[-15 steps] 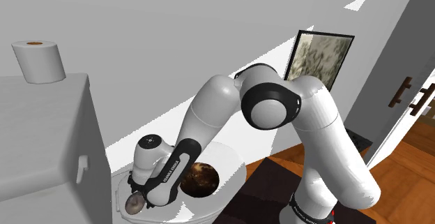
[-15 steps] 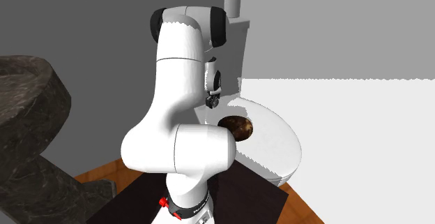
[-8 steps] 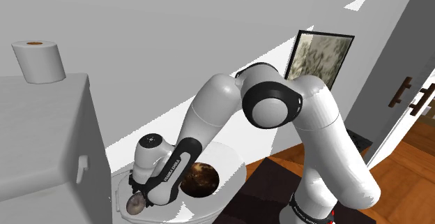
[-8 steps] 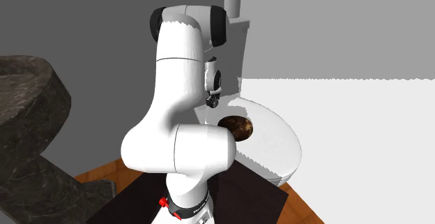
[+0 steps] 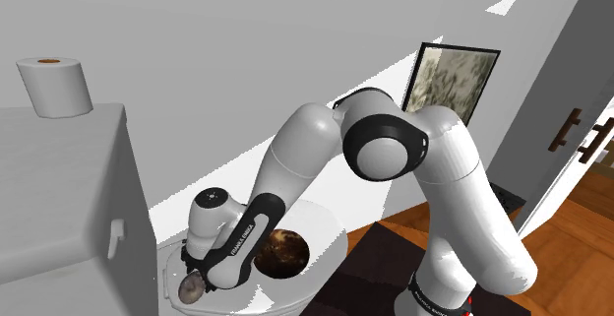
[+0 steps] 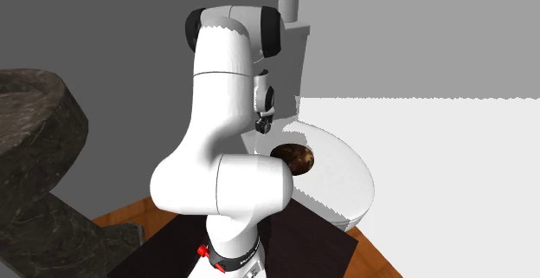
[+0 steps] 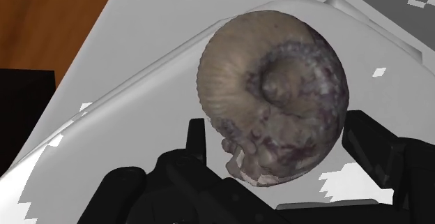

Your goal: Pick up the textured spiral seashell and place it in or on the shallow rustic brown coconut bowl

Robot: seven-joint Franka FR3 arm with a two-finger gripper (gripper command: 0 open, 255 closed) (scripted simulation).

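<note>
Looking down at the white toilet lid (image 5: 328,230), I see the black claw (image 7: 282,146) low over it. Its two fingers (image 7: 197,142) stand apart and hug the seashell (image 7: 275,93), one touching each side. The seashell is grey and swirly and sits on the lid. The brown bowl (image 5: 282,252) is just beside it, on the same lid. A paper roll (image 5: 54,86) stands on the tank (image 5: 59,196).

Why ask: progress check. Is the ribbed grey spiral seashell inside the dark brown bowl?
No, the seashell sits beside the bowl, not in it.
</note>
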